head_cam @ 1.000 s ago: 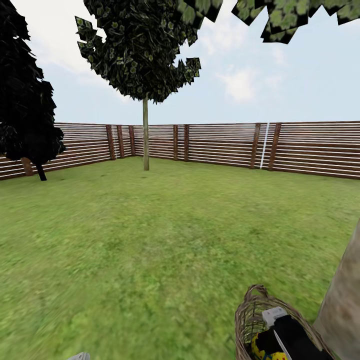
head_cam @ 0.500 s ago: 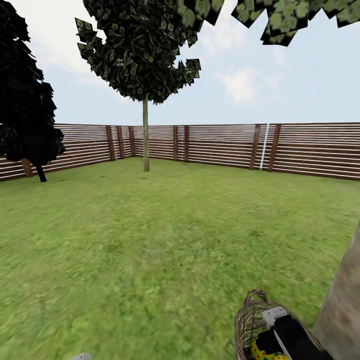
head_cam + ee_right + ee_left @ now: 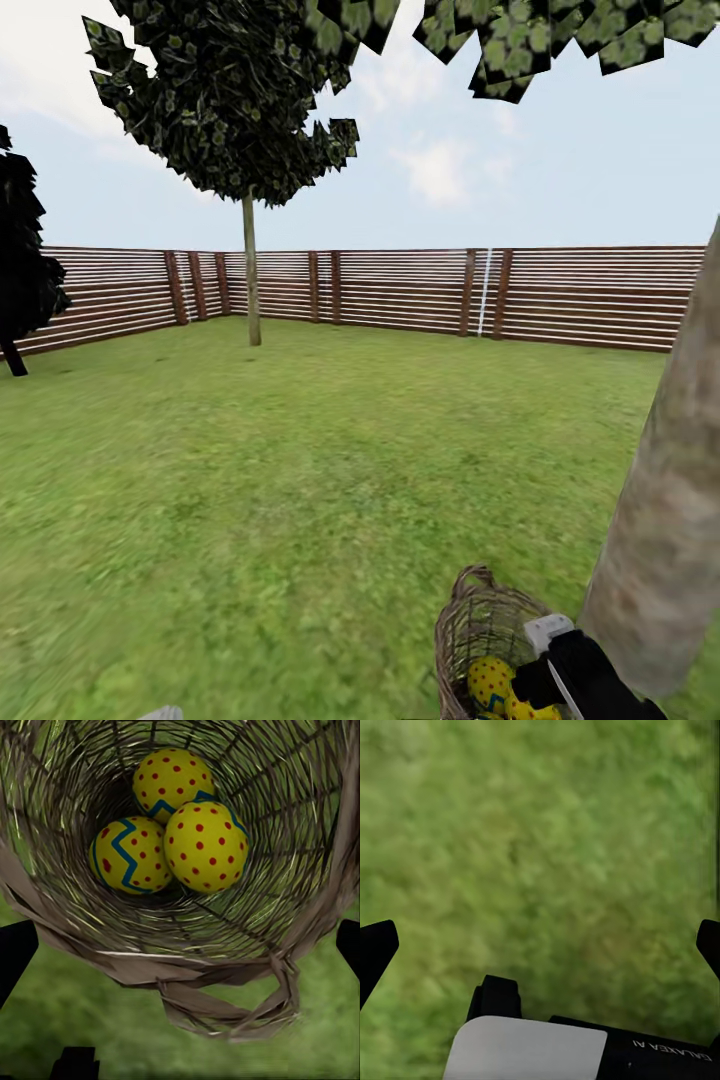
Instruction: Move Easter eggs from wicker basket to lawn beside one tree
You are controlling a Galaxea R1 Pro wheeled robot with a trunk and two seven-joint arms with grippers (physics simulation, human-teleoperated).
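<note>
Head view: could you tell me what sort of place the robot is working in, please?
Most likely a fenced back garden. A lawn runs out to a slatted wooden fence, trees stand under open sky, and a wicker basket sits on the grass beside a thick trunk.

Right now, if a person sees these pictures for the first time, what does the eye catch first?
Three yellow Easter eggs with red dots sit together at the bottom of the wicker basket, seen between the open fingers of the right gripper. In the head view, the basket stands on the lawn close to a thick pale tree.
</note>
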